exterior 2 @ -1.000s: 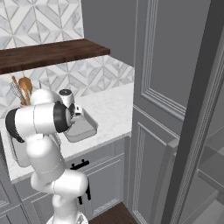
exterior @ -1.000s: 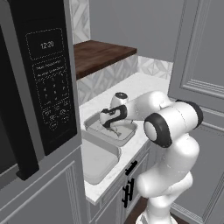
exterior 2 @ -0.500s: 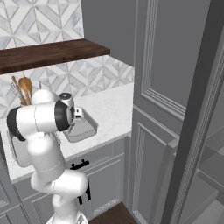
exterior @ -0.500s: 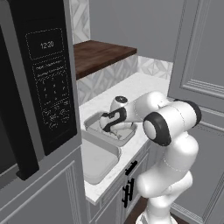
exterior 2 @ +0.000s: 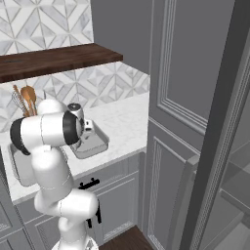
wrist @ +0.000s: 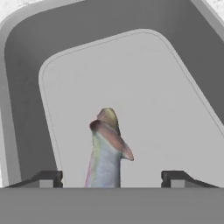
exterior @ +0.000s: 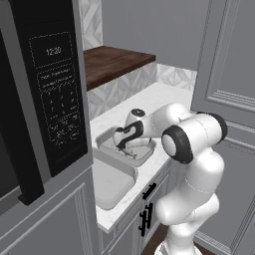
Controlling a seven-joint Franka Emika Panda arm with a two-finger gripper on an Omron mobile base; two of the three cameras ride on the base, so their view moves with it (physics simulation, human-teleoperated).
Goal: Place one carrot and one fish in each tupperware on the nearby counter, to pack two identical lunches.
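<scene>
My gripper [wrist: 111, 179] hangs low inside a grey tupperware [wrist: 26, 87] and is open. Its fingertips [wrist: 49, 178] stand wide apart, clear of the fish [wrist: 105, 153] between them. The fish is silvery with a pinkish side and points away along the tray floor. In the left base view the gripper [exterior: 127, 143] is down in the farther tupperware [exterior: 105, 141], and a second tupperware [exterior: 112, 182] lies nearer on the white counter [exterior: 164, 97]. From the right, the gripper [exterior 2: 84, 128] sits over the same tupperware [exterior 2: 95, 145]. No carrot is in view.
A black microwave [exterior: 50, 99] stands close on the left. A dark wooden shelf [exterior: 112, 60] runs above the counter. Wooden utensils [exterior 2: 24, 100] stand behind the arm. A tall grey panelled door [exterior 2: 195, 97] rises at the right. Black handles [exterior: 147, 214] mark the cabinets below.
The jaws have opened and let go of the fish in the farther tupperware. The arm has stayed over that tray.
</scene>
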